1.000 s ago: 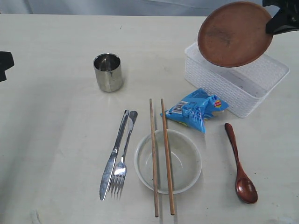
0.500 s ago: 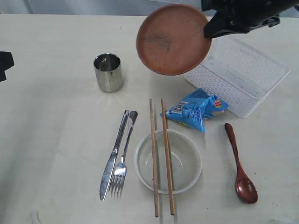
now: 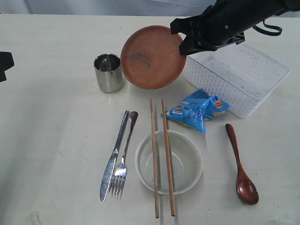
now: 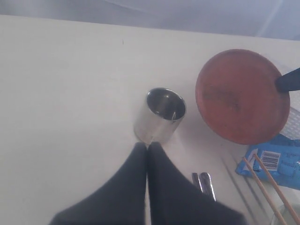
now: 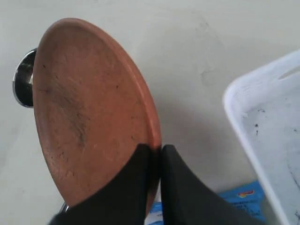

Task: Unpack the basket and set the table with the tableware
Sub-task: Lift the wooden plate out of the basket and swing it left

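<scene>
My right gripper (image 3: 182,46) (image 5: 156,151) is shut on the rim of the brown round plate (image 3: 151,57) (image 5: 89,117), holding it tilted above the table (image 3: 56,140) between the steel cup (image 3: 108,72) (image 4: 160,115) and the white basket (image 3: 236,77). The basket looks empty. The off-white bowl (image 3: 187,161) stands near the front with two chopsticks (image 3: 161,154) laid across it. Knife (image 3: 112,159) and fork (image 3: 123,157) lie left of the bowl. The dark wooden spoon (image 3: 240,166) lies to its right. My left gripper (image 4: 147,146) is shut and empty, hovering short of the cup.
A blue snack packet (image 3: 197,110) lies on the table between the basket and the bowl. Part of the left arm (image 3: 4,63) shows at the left edge of the exterior view. The plate (image 4: 241,96) also shows in the left wrist view, beside the cup.
The right arm has carried the plate leftward and down, from above the basket to well above the table beside the cup. The left arm and everything on the table stayed still.
</scene>
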